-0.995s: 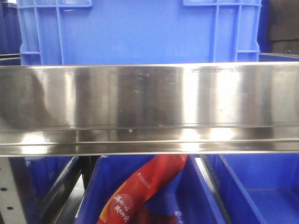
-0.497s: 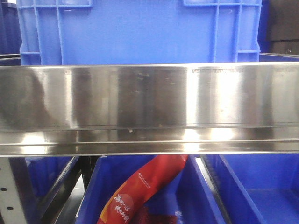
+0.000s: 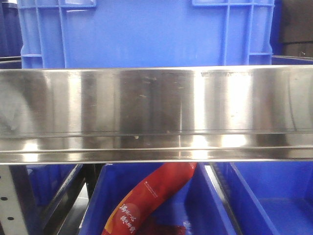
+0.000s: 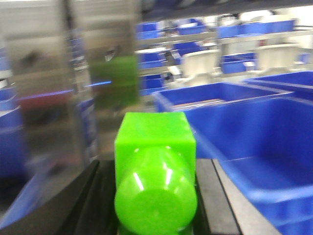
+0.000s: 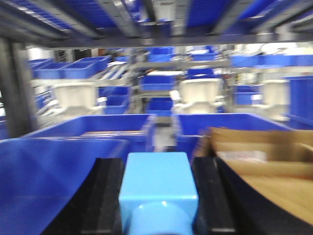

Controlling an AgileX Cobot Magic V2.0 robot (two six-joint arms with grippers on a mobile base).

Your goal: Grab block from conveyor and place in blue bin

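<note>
Left claw [image 4: 155,198] is clamped on a green block [image 4: 154,142], and the right claw [image 5: 157,200] on a light-blue block [image 5: 157,178]. A blue bin [image 4: 254,132] is seen just beside the green block, not beneath it, so grasping is judged done and release into the bin is left. A steel rail [image 3: 156,103] and a red packet [image 3: 151,196] are shown only by the front view; claws and blocks only by the wrist views. No conveyor is made out.
</note>
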